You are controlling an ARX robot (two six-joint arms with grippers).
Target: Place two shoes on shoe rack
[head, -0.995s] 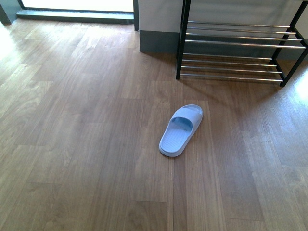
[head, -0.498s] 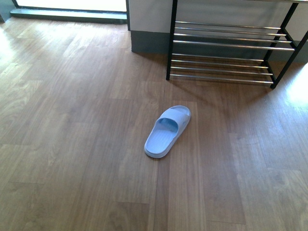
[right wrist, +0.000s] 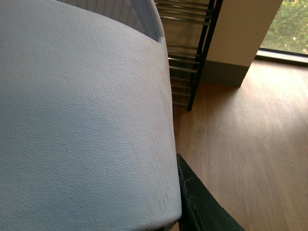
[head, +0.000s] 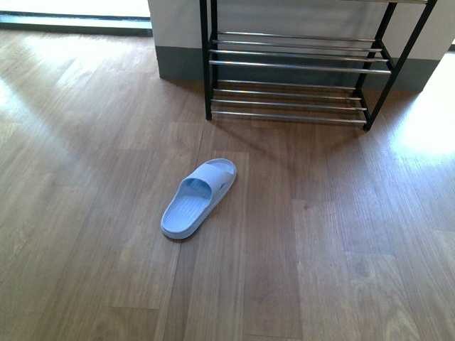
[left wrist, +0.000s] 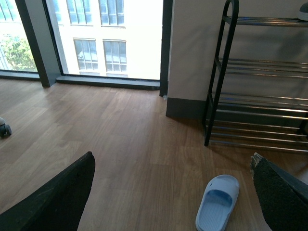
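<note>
Currently gripping one pale blue sandal (right wrist: 82, 110) in right claw (right wrist: 190, 197), left claw (left wrist: 173, 163) spread empty, second sandal (head: 197, 198) centre-left of frame below shoe rack (head: 298, 65).

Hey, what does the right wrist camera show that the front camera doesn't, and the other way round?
Only the right wrist view: a pale blue slide sandal up close, filling most of the picture, with the right pincer's finger against its edge, apparently gripping it, plus a window with greenery outside. Only the front view: the other slide sandal lying on the wood floor, in front of the shoe rack and apart from it. Both: the shoe rack with its chrome rods, the wood floor and the pale wall with dark skirting.
</note>
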